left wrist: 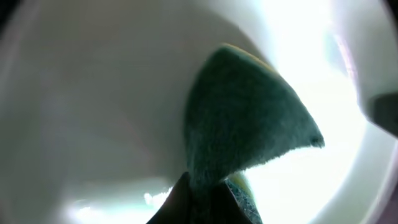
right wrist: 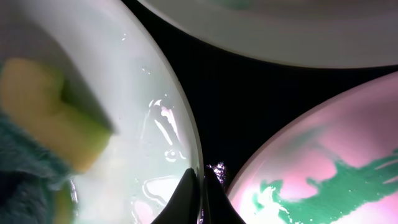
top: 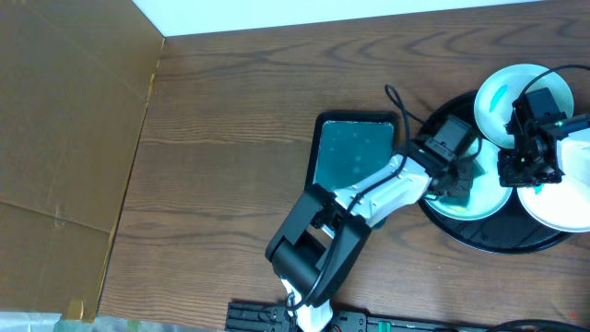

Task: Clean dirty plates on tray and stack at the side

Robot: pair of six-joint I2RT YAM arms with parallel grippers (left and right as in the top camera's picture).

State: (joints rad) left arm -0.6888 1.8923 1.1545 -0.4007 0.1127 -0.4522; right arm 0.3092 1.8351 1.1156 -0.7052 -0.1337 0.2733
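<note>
The left pincer (left wrist: 205,200) is clamped on a green sponge (left wrist: 249,118) pressed against a white plate (left wrist: 93,93). The right pincer (right wrist: 200,194) is closed on its rim.

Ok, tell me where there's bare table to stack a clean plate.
Bare wood lies between the cardboard and the teal tray, and beyond that tray up to the far edge. The black tray is crowded: three plates, left gripper with sponge, right gripper.

Losing the right-hand plate (top: 562,198) past the overhead's edge. Glimpsing only a crescent of another plate (top: 487,203) under the left claw (top: 456,186). Getting just a blurred sponge (left wrist: 242,118) at the left wrist.
</note>
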